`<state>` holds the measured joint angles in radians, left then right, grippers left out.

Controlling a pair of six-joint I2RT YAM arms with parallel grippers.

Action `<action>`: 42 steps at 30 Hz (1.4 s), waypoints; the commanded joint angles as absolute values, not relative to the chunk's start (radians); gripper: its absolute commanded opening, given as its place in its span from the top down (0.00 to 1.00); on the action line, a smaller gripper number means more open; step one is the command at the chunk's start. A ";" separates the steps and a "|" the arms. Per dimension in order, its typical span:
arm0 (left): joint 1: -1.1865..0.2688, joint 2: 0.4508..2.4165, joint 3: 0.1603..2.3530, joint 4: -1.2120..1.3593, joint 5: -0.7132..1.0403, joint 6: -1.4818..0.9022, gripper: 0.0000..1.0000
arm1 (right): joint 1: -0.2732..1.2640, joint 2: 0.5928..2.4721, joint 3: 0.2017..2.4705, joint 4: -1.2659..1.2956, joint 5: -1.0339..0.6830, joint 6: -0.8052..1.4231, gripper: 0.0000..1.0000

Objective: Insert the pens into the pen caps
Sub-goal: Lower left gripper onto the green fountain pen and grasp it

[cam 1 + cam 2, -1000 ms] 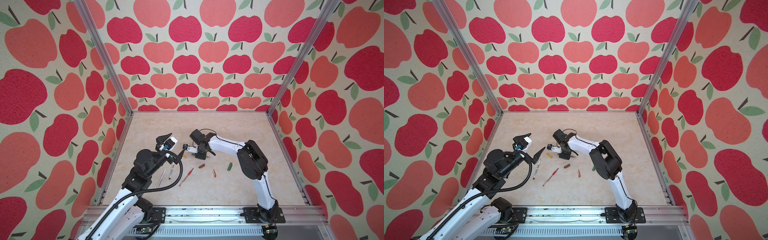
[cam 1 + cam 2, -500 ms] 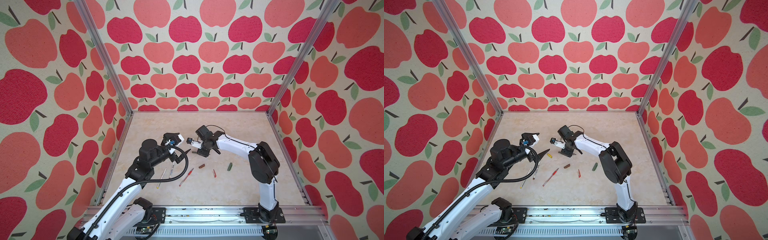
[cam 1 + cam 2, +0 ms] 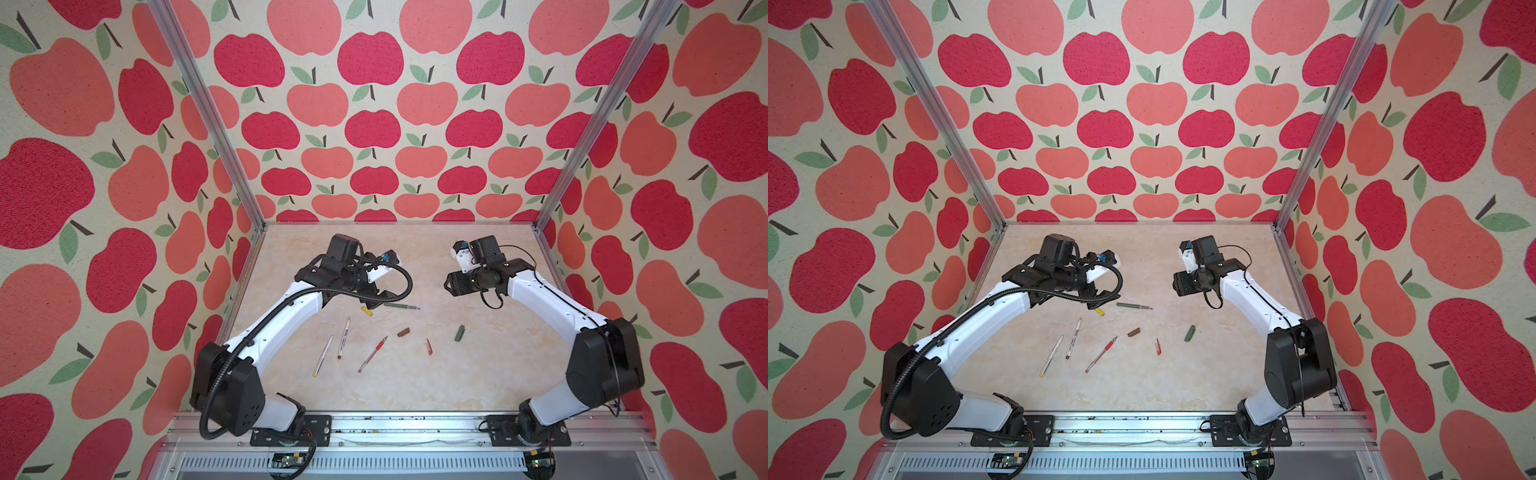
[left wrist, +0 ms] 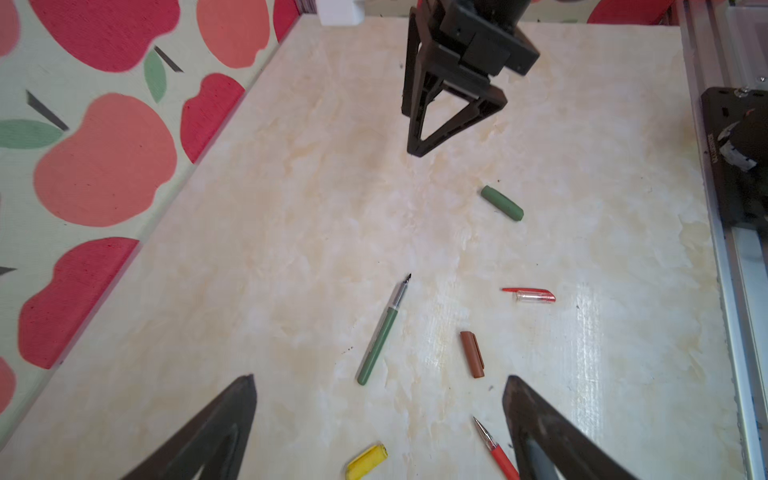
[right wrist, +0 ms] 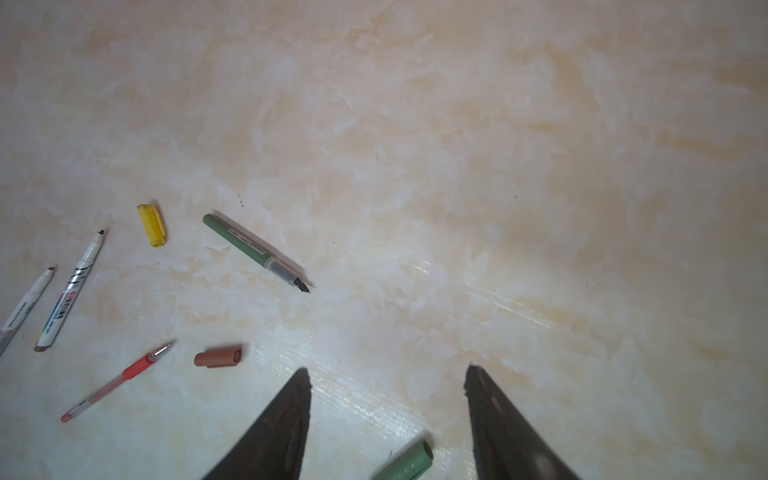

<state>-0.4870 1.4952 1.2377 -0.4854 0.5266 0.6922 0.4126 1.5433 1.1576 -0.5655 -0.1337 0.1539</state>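
Both grippers hang open and empty above the table. The dark green pen [image 3: 401, 306] lies uncapped just right of my left gripper [image 3: 376, 300], beside the yellow cap [image 3: 367, 311]. Nearer the front lie two white pens [image 3: 343, 343] [image 3: 323, 361], the red pen [image 3: 372, 354], the brown cap [image 3: 403, 332], the red cap [image 3: 429, 347] and the green cap [image 3: 459, 333]. My right gripper [image 3: 451, 286] hovers to the right, behind the green cap [image 5: 405, 463]. In the left wrist view the left gripper [image 4: 379, 380] spans the green pen's end [image 4: 384, 330] and the yellow cap [image 4: 368, 461].
Apple-patterned walls with aluminium corner posts [image 3: 216, 137] close the table in on three sides. A metal rail [image 3: 382, 428] carrying both arm bases runs along the front edge. Bare marble tabletop [image 3: 415, 249] lies behind the grippers.
My right gripper opened and drew back to the right from the middle; the green pen now lies on the table. The left arm swung further over the table.
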 commanded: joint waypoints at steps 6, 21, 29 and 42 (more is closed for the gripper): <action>-0.558 1.788 1.418 -0.732 0.308 0.898 0.09 | 0.364 1.418 1.072 -0.645 -0.188 0.295 0.36; -0.595 2.046 1.572 -0.752 0.251 0.980 0.25 | 0.298 1.296 0.968 -0.622 -0.223 0.336 0.34; -0.588 2.123 1.624 -0.781 0.238 1.005 0.33 | 0.288 1.278 0.960 -0.636 -0.227 0.333 0.34; -0.613 2.186 1.634 -0.742 0.213 1.017 0.54 | 0.279 1.242 0.947 -0.648 -0.213 0.334 0.33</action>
<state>-0.5972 2.1544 1.6188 -0.7303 0.2211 0.9977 0.2893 1.2629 0.9558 -0.6231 -0.2115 0.3241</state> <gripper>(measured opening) 0.464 0.664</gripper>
